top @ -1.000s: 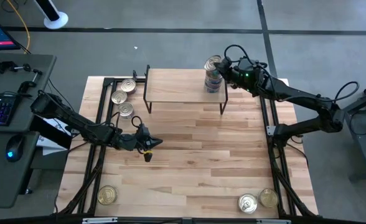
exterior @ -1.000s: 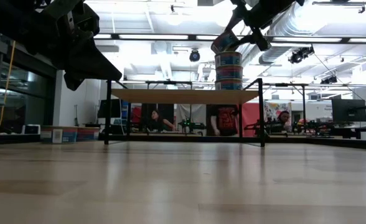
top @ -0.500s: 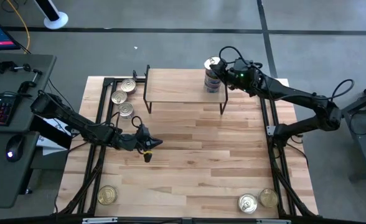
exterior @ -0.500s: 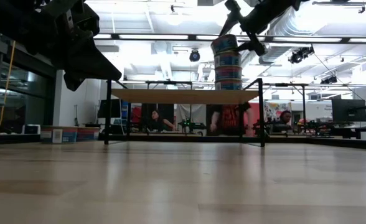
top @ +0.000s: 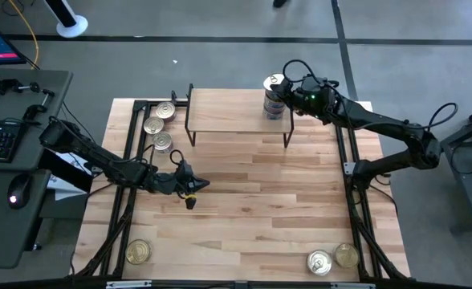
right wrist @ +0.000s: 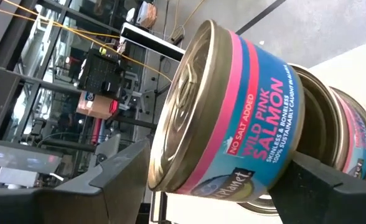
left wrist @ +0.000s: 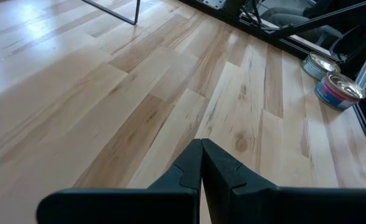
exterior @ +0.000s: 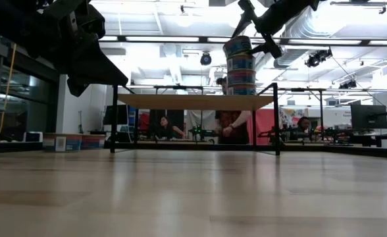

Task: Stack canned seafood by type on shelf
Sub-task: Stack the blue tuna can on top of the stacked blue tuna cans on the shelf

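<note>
The tabletop (top: 244,201) of pale planks carried everything I counted. On it stood one shelf (top: 236,111), a light board on black wire legs, directly under my right gripper (top: 278,83).

My two arms came next. The right arm reached to the shelf's far right corner, and its gripper straddled the top can (right wrist: 233,112) of a stack (exterior: 241,66) on that corner. In the right wrist view the two fingers (right wrist: 121,171) stood wide on either side of this can, labelled wild pink salmon, and I could not tell whether they touched it. The left gripper (top: 194,186) hovered over bare planks well in front of the shelf's left end, its fingers (left wrist: 195,168) pressed together on nothing.

I counted ten cans in all:
- Four in the stack beneath the right gripper, as the low view showed, blue and pink bands one above another.
- Three (top: 157,127) in a loose cluster beyond the left gripper, beside the shelf's left legs.
- One (top: 138,252) near the front left corner, nearer the front than the left gripper.
- Two (top: 332,258) touching side by side near the front right corner, far from both grippers; the left wrist view showed this pair (left wrist: 332,79) ahead of the closed fingers.
</note>
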